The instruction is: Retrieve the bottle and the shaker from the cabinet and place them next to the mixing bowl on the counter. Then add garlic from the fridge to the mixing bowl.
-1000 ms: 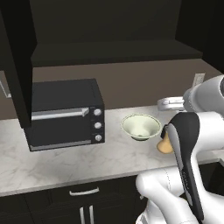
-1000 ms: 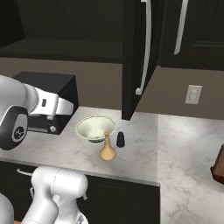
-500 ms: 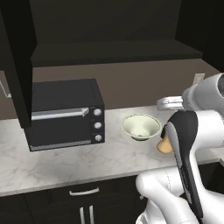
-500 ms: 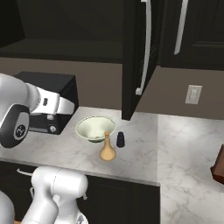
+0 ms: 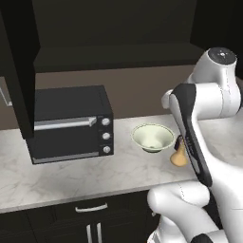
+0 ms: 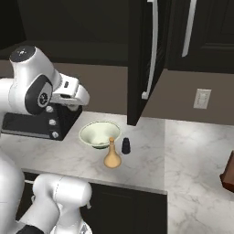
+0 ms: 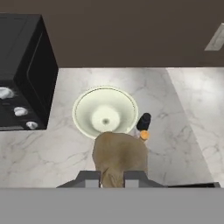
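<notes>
Garlic [image 7: 120,157] is clenched tight in the end effector [image 7: 113,178], up above the desk [image 7: 43,153]. Just past it in the hand view sits the mixing bowl [image 7: 105,114]. The bottle [image 6: 112,156] and shaker [image 6: 126,146] stand right beside the bowl. Further back there's a black oven [image 5: 71,123], and the cabinet [image 6: 139,59] door hangs open overhead.

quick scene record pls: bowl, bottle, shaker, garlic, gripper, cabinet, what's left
bowl: mixing bowl on the counter, nothing in it
bottle: bottle upright in front of the bowl
shaker: shaker upright right of the bowl, beside the bottle
garlic: garlic held above the bowl's near rim
gripper: gripper shut on the garlic
cabinet: cabinet door open
oven: black oven left of the bowl
left: drop garlic into bowl
</notes>
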{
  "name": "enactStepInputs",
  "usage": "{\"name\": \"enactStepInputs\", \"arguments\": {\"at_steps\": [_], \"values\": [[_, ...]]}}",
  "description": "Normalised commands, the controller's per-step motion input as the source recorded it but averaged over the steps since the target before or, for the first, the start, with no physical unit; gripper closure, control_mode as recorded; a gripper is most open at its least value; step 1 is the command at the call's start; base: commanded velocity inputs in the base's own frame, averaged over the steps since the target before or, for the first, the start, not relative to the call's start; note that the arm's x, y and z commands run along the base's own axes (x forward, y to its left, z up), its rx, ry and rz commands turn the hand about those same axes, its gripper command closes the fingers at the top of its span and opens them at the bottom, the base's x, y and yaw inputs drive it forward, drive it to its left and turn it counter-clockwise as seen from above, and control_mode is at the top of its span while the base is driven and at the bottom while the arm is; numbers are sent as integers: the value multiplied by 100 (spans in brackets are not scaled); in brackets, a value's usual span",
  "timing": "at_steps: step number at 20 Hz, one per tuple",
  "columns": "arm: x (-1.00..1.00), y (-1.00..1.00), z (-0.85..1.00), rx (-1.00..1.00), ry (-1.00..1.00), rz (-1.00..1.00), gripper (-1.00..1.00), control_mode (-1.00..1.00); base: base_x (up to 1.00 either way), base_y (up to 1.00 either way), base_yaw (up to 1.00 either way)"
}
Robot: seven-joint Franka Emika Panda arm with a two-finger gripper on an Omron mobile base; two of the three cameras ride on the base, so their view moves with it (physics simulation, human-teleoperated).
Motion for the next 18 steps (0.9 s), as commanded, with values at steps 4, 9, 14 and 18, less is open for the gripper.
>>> {"name": "enactStepInputs", "arguments": {"at_steps": [4, 9, 14, 18], "values": [[9, 0, -43, 1, -1, 5, 100, -100, 0, 0, 0], [55, 0, -95, 0, -10, 2, 100, -100, 0, 0, 0], [74, 0, -95, 0, -1, 0, 100, -100, 0, 0, 0], [55, 0, -57, 0, 10, 0, 100, -100, 0, 0, 0]]}}
